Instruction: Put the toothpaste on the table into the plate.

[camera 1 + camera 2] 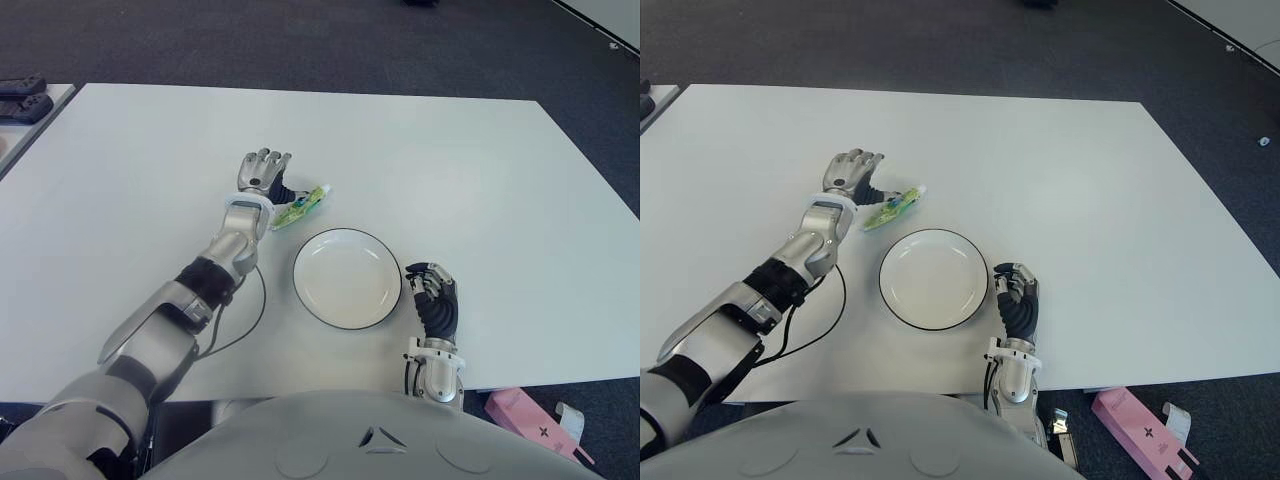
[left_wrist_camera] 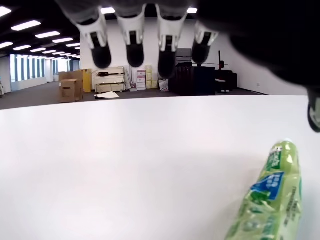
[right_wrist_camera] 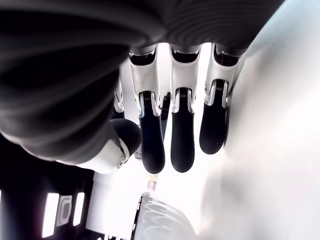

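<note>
The toothpaste [image 1: 301, 208], a green tube, lies flat on the white table [image 1: 460, 170] near its middle, just beyond the far left rim of the plate [image 1: 347, 277] and apart from it. The plate holds nothing and sits toward the table's near edge. The left hand [image 1: 264, 172] is over the table just beside the tube's left end, fingers [image 2: 134, 37] extended and loose, gripping nothing; the tube shows below them in the wrist view. The right hand [image 1: 433, 297] shows just right of the plate by the near edge, fingers gently bent, holding nothing.
</note>
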Motion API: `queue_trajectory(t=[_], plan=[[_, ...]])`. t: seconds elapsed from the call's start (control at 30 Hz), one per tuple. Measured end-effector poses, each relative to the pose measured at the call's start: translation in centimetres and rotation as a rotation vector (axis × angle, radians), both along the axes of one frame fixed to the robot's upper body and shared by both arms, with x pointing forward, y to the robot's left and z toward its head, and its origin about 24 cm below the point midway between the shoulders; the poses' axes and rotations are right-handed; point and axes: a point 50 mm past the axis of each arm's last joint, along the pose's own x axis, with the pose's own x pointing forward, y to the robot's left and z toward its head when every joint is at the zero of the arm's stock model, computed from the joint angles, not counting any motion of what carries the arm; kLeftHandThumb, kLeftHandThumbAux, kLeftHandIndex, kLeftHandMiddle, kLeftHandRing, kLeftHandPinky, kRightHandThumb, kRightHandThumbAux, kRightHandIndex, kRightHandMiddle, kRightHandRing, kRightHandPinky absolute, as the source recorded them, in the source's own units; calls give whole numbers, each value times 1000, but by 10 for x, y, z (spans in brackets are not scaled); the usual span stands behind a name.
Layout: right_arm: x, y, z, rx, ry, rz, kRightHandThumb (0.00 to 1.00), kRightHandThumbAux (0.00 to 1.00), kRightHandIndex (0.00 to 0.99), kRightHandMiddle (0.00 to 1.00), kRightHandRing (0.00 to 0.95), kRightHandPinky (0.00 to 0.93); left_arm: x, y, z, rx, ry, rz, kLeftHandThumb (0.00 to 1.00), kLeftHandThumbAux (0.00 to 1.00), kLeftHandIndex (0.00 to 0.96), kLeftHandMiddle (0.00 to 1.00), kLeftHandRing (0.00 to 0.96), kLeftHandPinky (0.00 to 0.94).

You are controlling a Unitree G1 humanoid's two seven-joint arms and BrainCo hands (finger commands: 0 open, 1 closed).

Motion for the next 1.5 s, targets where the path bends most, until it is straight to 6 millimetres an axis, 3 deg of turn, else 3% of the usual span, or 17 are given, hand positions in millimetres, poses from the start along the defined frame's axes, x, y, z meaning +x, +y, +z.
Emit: queue_trajectory(t=[0.5,0.8,1.27,1.5], plan=[[0,2,0,2,-8,1,705,729,425,463,454,443,9,-17,-6,108,202,33,83,249,0,53,9,14],[-1,2,0,2,-17,-7,703,728,425,468,461,444,8,-26,-30,184,328,59,87,254,0,23,0,7],[-4,3,-2,9,-39,0,703,729,425,469,462,454,9,-35,-37,231,364,50,79,338,10,36,8,12],[-5,3,-3,9,-37,-2,702,729,425,472,466,455,8,-36,-38,235,365,44,74,362,77,60,23,12]])
